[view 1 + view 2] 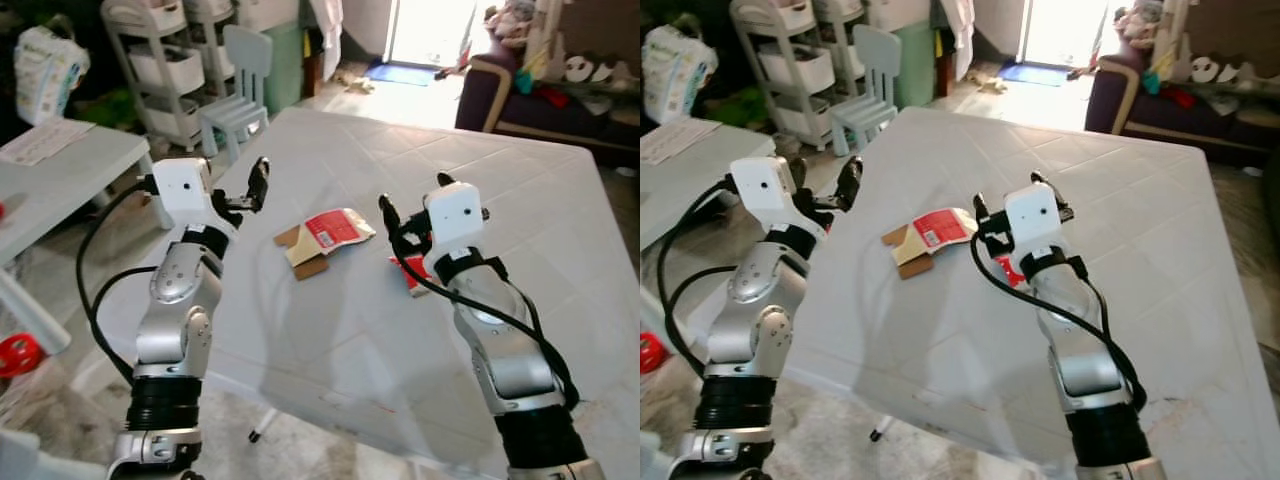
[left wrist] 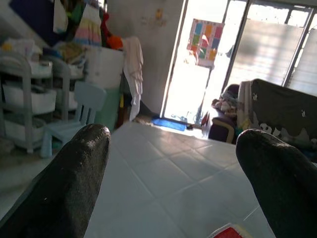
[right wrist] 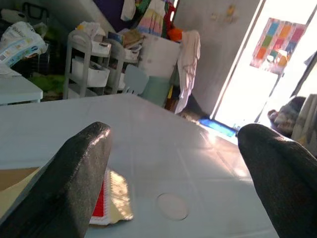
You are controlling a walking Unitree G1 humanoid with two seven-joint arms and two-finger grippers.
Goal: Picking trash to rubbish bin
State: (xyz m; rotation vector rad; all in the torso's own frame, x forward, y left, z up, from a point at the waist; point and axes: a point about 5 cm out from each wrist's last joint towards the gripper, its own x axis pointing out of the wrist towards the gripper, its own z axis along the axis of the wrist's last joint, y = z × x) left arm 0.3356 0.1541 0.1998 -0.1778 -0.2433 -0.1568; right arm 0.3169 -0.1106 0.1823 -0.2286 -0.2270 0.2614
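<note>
A flattened red and cream carton [image 1: 325,238] lies on the white tiled table [image 1: 500,180], between my two arms. A small red wrapper [image 1: 411,272] lies just under my right wrist. My left gripper [image 1: 245,195] hovers open above the table's left edge, a short way left of the carton. My right gripper [image 1: 413,197] is open too and raised over the table to the carton's right. In the right wrist view the carton [image 3: 106,198] shows low beside one finger [image 3: 74,178]. In the left wrist view a red corner [image 2: 230,232] peeks in between the fingers [image 2: 69,183].
A pale blue child's chair [image 1: 240,85] and a white shelf trolley [image 1: 165,60] stand beyond the table's far left corner. A grey side table [image 1: 60,160] is at the left, a dark sofa [image 1: 540,90] at the back right.
</note>
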